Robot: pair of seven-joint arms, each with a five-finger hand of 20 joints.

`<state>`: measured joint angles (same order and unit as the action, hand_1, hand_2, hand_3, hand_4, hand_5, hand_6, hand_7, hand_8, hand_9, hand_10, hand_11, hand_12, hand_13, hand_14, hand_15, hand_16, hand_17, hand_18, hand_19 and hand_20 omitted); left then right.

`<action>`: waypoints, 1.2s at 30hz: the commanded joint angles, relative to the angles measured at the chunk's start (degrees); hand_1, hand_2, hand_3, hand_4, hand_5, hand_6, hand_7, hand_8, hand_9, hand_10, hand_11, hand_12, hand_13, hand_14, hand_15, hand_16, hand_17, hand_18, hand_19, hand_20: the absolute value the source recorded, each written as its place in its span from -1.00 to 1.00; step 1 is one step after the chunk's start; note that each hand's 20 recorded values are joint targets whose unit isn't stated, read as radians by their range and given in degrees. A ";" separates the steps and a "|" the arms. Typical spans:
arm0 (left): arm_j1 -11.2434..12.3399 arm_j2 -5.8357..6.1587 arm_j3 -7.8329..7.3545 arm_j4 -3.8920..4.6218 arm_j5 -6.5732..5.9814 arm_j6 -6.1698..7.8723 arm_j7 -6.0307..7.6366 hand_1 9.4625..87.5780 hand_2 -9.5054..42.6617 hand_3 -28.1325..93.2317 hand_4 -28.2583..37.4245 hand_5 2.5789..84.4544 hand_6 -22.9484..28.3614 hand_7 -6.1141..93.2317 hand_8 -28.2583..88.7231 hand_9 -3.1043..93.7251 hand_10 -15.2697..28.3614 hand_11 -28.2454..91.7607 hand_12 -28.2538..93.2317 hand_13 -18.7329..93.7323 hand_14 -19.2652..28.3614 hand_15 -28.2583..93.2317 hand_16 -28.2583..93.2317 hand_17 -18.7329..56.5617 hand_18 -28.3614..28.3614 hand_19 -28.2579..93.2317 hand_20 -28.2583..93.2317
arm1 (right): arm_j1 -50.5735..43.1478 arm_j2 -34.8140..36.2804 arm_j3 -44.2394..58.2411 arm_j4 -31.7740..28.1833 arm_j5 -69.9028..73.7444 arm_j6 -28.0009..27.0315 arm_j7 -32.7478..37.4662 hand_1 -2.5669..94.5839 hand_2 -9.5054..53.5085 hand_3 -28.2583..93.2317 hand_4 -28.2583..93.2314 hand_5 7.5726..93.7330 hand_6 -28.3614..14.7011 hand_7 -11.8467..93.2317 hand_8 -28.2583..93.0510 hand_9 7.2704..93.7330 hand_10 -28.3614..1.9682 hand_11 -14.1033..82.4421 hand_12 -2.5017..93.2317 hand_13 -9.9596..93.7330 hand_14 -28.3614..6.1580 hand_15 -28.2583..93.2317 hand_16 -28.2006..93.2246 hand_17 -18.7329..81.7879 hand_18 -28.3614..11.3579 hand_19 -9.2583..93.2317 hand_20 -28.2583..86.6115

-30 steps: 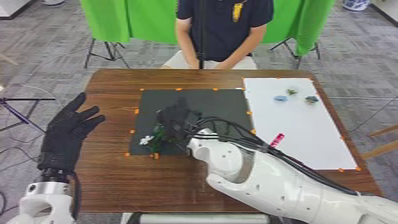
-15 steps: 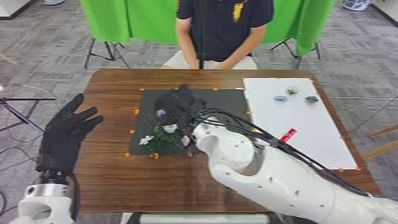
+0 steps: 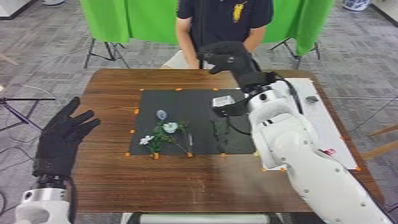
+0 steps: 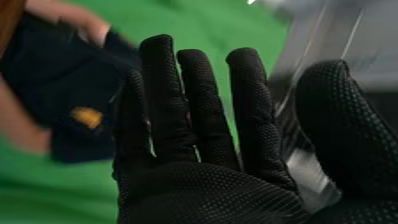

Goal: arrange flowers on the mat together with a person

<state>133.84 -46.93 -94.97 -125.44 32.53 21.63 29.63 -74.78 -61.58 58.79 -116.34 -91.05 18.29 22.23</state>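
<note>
A: left hand (image 3: 64, 135) loosely spread, empty. so the flowers (image 3: 171, 128) are uncovered on the mat (image 3: 200, 101) now?
B: yep, right hand (image 3: 229, 54) just swung off beyond it, fingers straight, empty. guessing that placement's done.

No text, brand, number or sign can be read. A small red label (image 3: 329, 151) with pale marks sits on the robot's right arm (image 3: 289, 131) in the head view, but the marks are too small to make out.
</note>
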 commanded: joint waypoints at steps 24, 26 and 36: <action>1.34 -0.52 0.01 0.46 -0.65 0.63 0.96 -0.64 -0.47 0.76 -0.97 -0.16 0.01 -0.64 -0.68 -0.14 0.50 -0.18 -0.37 -0.15 0.93 0.24 -0.65 -0.73 0.84 0.23 -0.28 | -38.91 4.34 34.02 -2.82 41.58 -4.56 -20.62 -0.60 -0.36 0.79 -1.00 -0.32 0.47 -0.52 -0.74 -0.22 0.04 -0.58 -0.67 -0.17 -0.39 -0.16 -0.28 -0.58 -0.52 0.10 -0.23; 1.70 -0.79 -0.47 0.36 -0.27 0.52 0.36 -0.64 -0.47 0.76 -0.97 -0.15 0.02 -0.64 -0.68 -0.14 0.50 -0.17 -0.36 -0.15 0.93 0.24 -0.65 -0.73 0.84 0.23 -0.27 | -40.13 4.11 34.95 -2.77 41.07 -5.87 -20.69 -0.60 -0.36 0.79 -1.00 -0.25 0.45 -0.50 -0.74 -0.15 0.00 -0.53 -0.65 -0.14 -0.39 -0.11 -0.26 -0.58 -0.53 0.12 -0.21; 0.88 -1.05 0.31 0.54 -0.23 0.01 0.04 -0.64 -0.47 0.75 -0.97 -0.14 0.03 -0.65 -0.68 -0.14 0.51 -0.17 -0.37 -0.15 0.94 0.25 -0.65 -0.73 0.84 0.24 -0.27 | -39.12 4.02 33.10 -1.87 41.23 -6.15 -19.79 -0.60 -0.36 0.80 -1.00 -0.15 0.43 -0.49 -0.75 -0.13 -0.01 -0.50 -0.66 -0.13 -0.39 -0.07 -0.28 -0.58 -0.56 0.12 -0.20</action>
<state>134.38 -47.57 -95.38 -125.22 32.16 21.87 30.12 -114.26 -57.35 93.59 -118.56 -49.63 12.62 2.64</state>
